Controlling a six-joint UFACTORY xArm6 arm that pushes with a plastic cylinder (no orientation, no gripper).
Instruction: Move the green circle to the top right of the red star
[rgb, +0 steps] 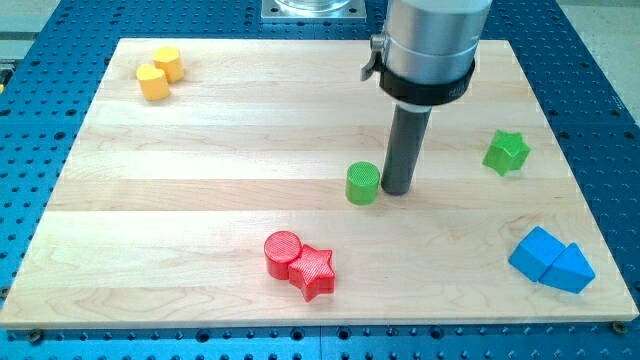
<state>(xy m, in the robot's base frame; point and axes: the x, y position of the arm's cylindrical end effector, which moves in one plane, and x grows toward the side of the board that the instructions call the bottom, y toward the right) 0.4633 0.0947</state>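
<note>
The green circle (363, 183) stands near the middle of the wooden board (200, 150). The red star (315, 271) lies below it and a little to the view's left, near the board's bottom edge, touching a red circle (283, 250) on its left. My tip (396, 190) rests on the board right beside the green circle, on its right side, touching or nearly touching it.
A green star (506, 152) sits at the view's right. Two blue blocks, a cube (535, 252) and a triangle (570, 269), sit together at the bottom right. Two yellow blocks (159, 73) sit at the top left. The arm's wide grey body (430, 45) hangs over the board's top.
</note>
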